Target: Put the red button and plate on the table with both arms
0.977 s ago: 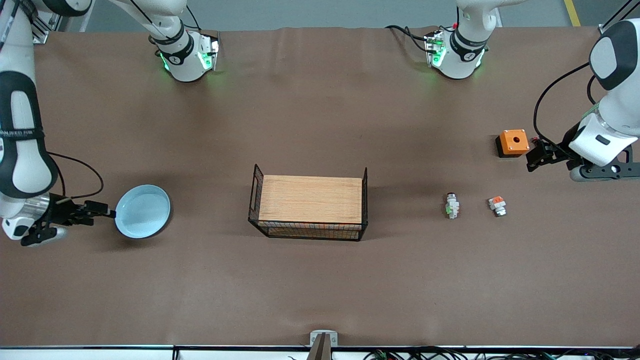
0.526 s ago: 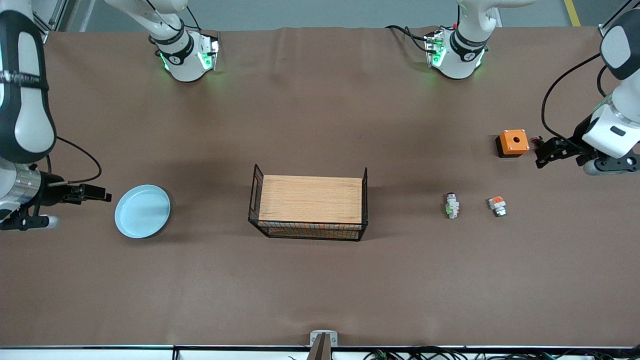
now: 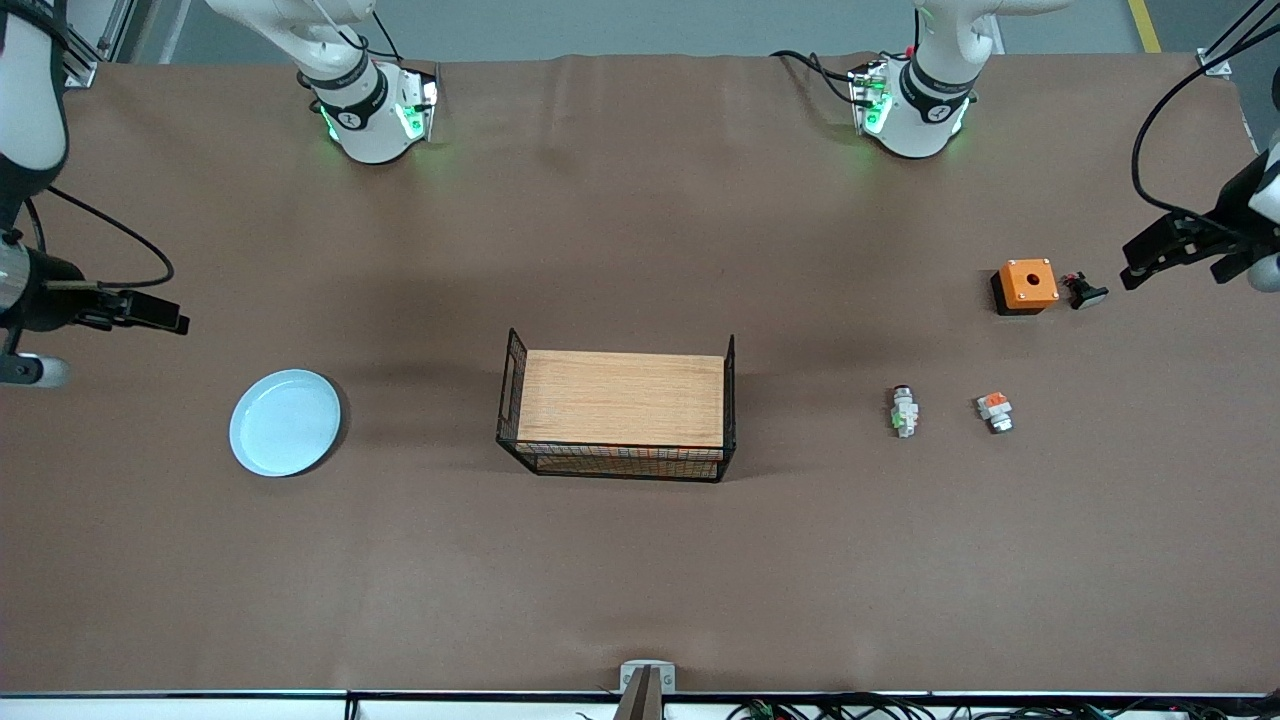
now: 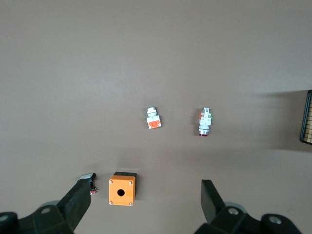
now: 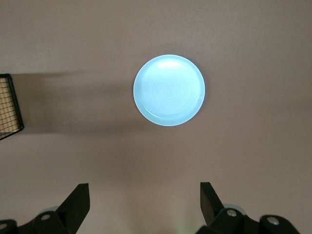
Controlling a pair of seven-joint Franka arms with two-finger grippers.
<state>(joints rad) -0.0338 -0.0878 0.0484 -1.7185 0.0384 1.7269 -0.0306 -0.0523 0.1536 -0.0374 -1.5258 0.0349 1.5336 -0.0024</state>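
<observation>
- you have the plate (image 3: 285, 436) lying flat on the table (image 3: 620, 580), toward the right arm's end, well apart from the wire basket (image 3: 620, 412) that stands mid-table.
- your right gripper (image 3: 180, 322) hangs over bare table near the plate, not touching it. the right wrist view shows its fingers (image 5: 78, 200) spread wide with nothing between them, and the plate (image 5: 169, 90) sits whole and round below.
- the red button (image 3: 904, 411) lies on its side on the table toward the left arm's end, its dark round end pointing away from the front camera and its green mark at the nearer end.
- just beside it, closer to the left arm's end, you see a similar white piece with an orange-red top (image 3: 994, 411). the two are apart.
- farther from the front camera than those two sits an orange box with a hole (image 3: 1025, 285). a small dark piece (image 3: 1085, 292) lies just beside it on the table.
- your left gripper (image 3: 1132, 268) hovers over the table at the left arm's end, near that small dark piece but clear of it. in the left wrist view its fingers (image 4: 209, 195) are released and wide, holding nothing, with the orange box (image 4: 122, 190) between them and the red button (image 4: 205, 122) out in the open.
</observation>
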